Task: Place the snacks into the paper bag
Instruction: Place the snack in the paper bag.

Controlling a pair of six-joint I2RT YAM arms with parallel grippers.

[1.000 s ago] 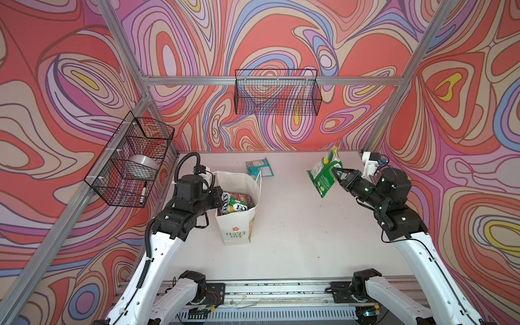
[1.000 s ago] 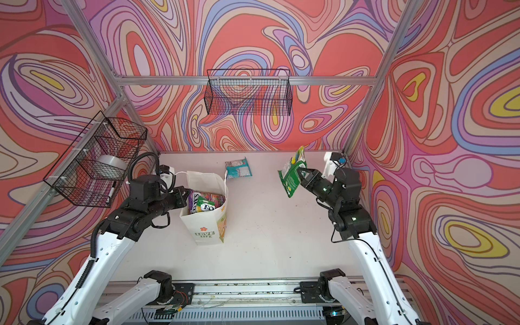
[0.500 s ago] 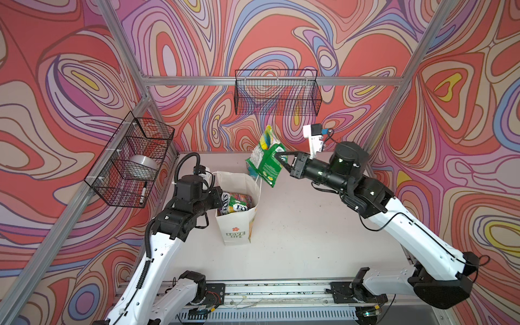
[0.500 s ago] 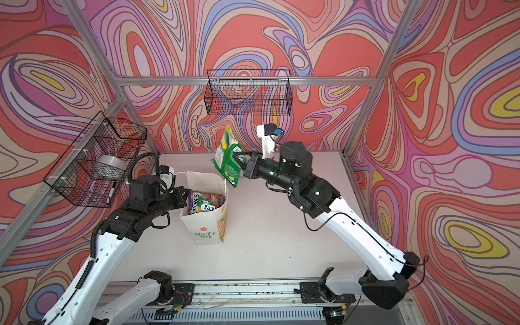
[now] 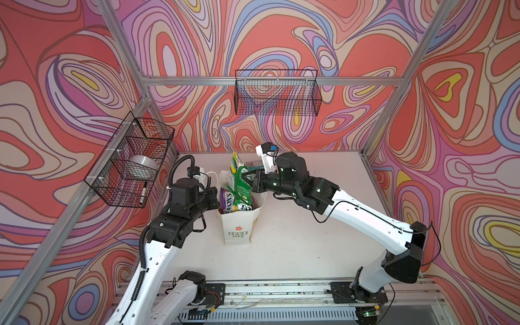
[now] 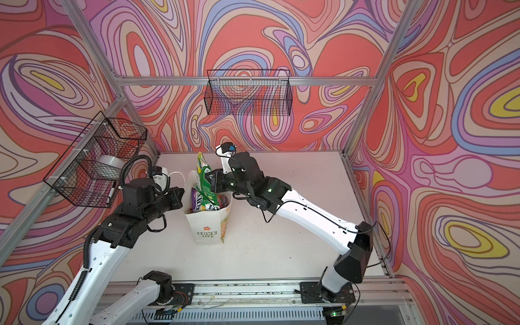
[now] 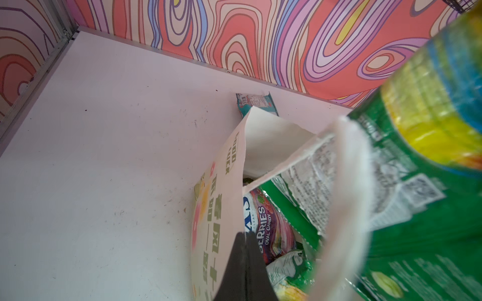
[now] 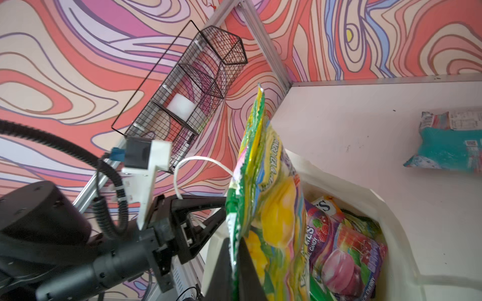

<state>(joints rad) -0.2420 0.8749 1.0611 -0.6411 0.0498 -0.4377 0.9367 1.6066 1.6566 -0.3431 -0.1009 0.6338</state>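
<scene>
1. Green snack packet (image 5: 241,183) now hangs over the open paper bag (image 5: 237,228), pinched in my right gripper (image 5: 249,180); a second ago it was far off to the right.
2. My left gripper (image 5: 216,197) stays clamped on the bag's rim.
3. Teal packet (image 5: 253,163) still lies behind the bag.

The front of the paper bag (image 5: 237,225) reads "LOVE LIFE" in green beneath a red flower, in both top views. In the left wrist view its side panel (image 7: 221,198) reads "GOOD LUCK", above characters too skewed to read. The purple packet (image 7: 271,229) inside reads "BERRIES OVAL CANDY". In a top view the purple packet (image 5: 228,199) shows "FOX'S" in white.
</scene>
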